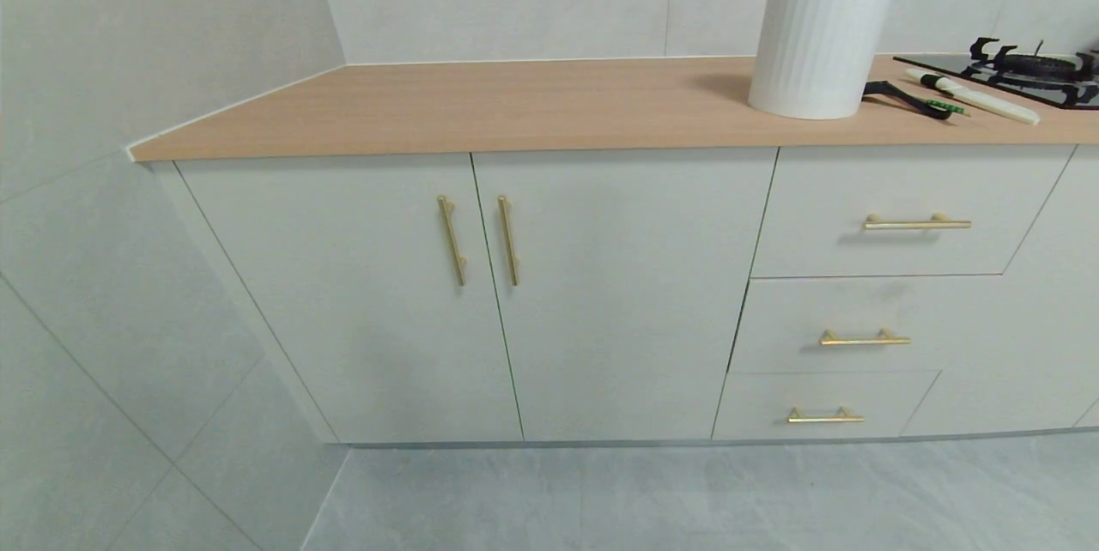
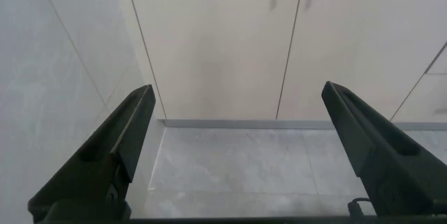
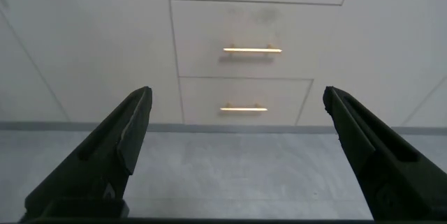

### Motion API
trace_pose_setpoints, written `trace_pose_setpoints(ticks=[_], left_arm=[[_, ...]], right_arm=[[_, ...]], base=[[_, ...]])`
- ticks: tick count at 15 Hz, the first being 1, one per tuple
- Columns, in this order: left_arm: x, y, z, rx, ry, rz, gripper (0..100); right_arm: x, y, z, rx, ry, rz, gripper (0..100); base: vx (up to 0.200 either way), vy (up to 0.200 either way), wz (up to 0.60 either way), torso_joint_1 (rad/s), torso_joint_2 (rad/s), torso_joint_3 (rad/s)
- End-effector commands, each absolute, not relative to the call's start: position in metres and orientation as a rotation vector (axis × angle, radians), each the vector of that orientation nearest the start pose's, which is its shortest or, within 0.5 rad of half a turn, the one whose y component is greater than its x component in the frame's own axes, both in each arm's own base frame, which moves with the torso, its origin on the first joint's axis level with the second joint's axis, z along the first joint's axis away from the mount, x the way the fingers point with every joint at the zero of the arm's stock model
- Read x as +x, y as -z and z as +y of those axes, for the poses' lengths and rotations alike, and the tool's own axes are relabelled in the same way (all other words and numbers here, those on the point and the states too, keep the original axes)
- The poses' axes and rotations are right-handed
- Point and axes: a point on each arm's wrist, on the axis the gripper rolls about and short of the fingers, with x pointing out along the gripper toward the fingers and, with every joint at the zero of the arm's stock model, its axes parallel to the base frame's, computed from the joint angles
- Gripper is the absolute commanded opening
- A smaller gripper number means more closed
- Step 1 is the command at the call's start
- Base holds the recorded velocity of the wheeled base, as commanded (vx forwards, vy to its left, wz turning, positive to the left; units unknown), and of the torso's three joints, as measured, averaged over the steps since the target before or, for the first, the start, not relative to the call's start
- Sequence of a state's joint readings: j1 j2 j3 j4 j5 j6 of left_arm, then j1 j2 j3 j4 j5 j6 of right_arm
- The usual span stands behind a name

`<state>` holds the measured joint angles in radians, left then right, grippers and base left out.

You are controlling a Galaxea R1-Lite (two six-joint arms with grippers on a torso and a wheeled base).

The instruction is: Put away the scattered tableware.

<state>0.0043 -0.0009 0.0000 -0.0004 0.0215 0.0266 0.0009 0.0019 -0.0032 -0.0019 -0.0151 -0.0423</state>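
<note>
Wood-grain countertop (image 1: 515, 105) spans the head view above a pale cabinet. Double doors (image 1: 481, 302) with upright brass handles take up the cabinet's left part. Three stacked drawers (image 1: 859, 319) with horizontal brass handles take up its right part. All doors and drawers are shut. A gas hob (image 1: 1030, 70) sits at the countertop's far right end. A tall white ribbed container (image 1: 820, 27) stands upright on the countertop above the top drawer.

Left gripper (image 2: 237, 90) hangs low over the floor, facing the double doors. Its jaws are spread wide and hold nothing. Right gripper (image 3: 237, 93) hangs low facing the lower drawers, also spread wide and holding nothing.

The scattered tableware lies flat on the countertop between the container and the hob:
- a white knife (image 1: 979, 98), nearest the hob;
- a black-handled utensil (image 1: 910, 96), one end just beside the container's base;
- a small green item (image 1: 944, 107) between them, type not discernible.

Step in hand, as judged: approach. No item has been picked up. The next move calls for raising an arm to countertop height, most likely the right arm as the nearer one. The jaws must then be aligned across one utensil's handle and closed on it. The container is the likely destination, but a drawer cannot be excluded.
</note>
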Motion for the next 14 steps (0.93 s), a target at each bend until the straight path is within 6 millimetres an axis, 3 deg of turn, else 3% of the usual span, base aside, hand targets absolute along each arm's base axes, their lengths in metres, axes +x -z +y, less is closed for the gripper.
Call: trace_pose_setpoints(ticks=[1, 14], left_arm=[[-0.0228, -0.0755, 0.0004, 0.026, -0.026, 0.000, 100], [-0.0228, -0.0756, 0.0004, -0.006, -0.028, -0.002, 100]], right_arm=[[-0.0227, -0.0760, -0.0003, -0.028, 0.009, 0.002, 100], [-0.0229, -0.0759, -0.0004, -0.020, 0.014, -0.001, 100]], base=[[0.000, 0.000, 0.00, 0.000, 0.00, 0.000], [0.000, 0.000, 0.00, 0.000, 0.00, 0.000]])
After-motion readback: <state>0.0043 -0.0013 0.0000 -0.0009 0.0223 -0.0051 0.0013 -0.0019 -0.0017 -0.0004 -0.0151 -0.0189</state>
